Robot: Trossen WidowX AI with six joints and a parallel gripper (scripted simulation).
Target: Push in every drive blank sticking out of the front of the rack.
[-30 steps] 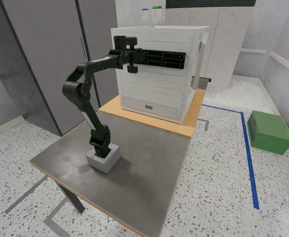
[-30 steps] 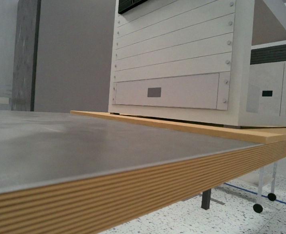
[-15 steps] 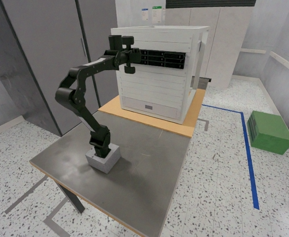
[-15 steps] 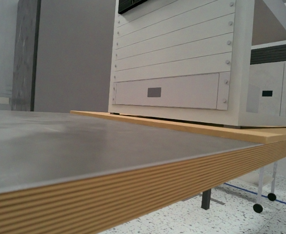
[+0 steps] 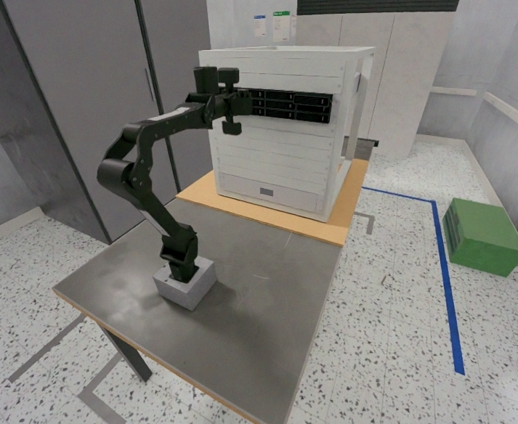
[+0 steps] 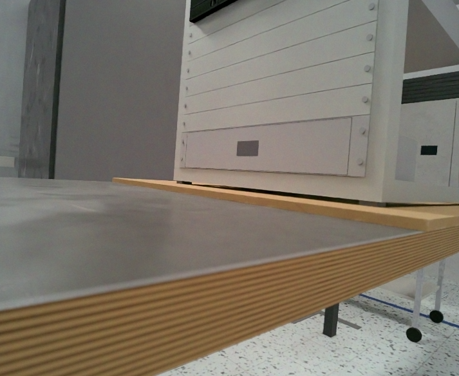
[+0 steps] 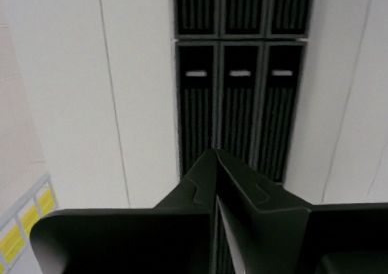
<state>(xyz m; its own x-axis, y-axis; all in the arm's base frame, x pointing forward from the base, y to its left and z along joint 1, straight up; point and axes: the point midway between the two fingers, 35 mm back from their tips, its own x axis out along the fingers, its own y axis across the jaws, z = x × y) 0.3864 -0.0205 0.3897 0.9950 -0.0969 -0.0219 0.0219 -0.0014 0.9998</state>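
Note:
The white rack (image 5: 272,150) (image 6: 278,87) (image 7: 75,82) stands upright on the tan board. Its black drive blanks sit in three rows near the top; their lower edge shows at the top of the exterior view. The top right blank (image 5: 311,99) appears to stick out a little past its neighbours. The other blanks in view look about flush, but the left ones are partly hidden behind the gripper. My gripper (image 5: 251,102) (image 7: 214,157) is shut and empty, in front of the left part of the bay. In the wrist view its tips overlap the left and middle blanks; contact cannot be told.
The tan board (image 5: 268,214) (image 6: 302,205) lies under the rack on the grey table (image 5: 259,274) (image 6: 120,243). A tall grey cabinet (image 5: 85,91) (image 6: 116,89) stands to the left. A green box (image 5: 487,237) is on the floor at right.

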